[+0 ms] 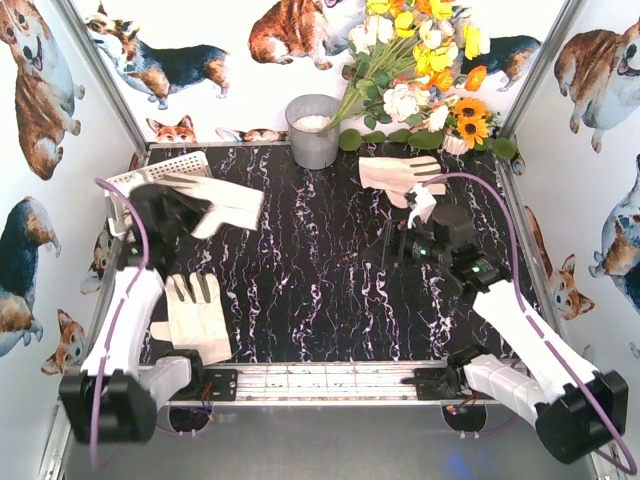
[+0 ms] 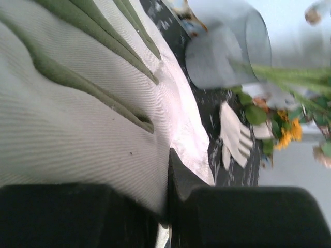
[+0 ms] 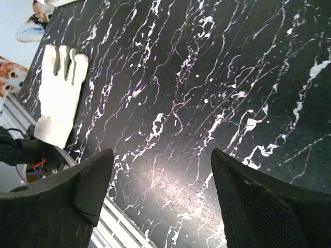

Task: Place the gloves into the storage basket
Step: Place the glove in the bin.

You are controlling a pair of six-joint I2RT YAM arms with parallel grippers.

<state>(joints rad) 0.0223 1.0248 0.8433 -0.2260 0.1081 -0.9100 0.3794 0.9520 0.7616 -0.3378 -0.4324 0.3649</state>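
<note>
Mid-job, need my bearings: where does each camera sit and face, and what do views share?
Top external: above and behind, looking down on the black marbled table; left arm and right arm show.
Left wrist: on the left arm, facing far-right past the cream fabric glove its shut left gripper holds, toward the grey round metal bucket.
Right wrist: on the right arm, angled down-left over the table; open right gripper shows.
Shared: right wrist and top both see a second cream glove lying flat.

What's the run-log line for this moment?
left gripper: shut on held glove, by storage basket | right gripper: open, empty, above table | on table: near-left glove, rear-right glove
</note>
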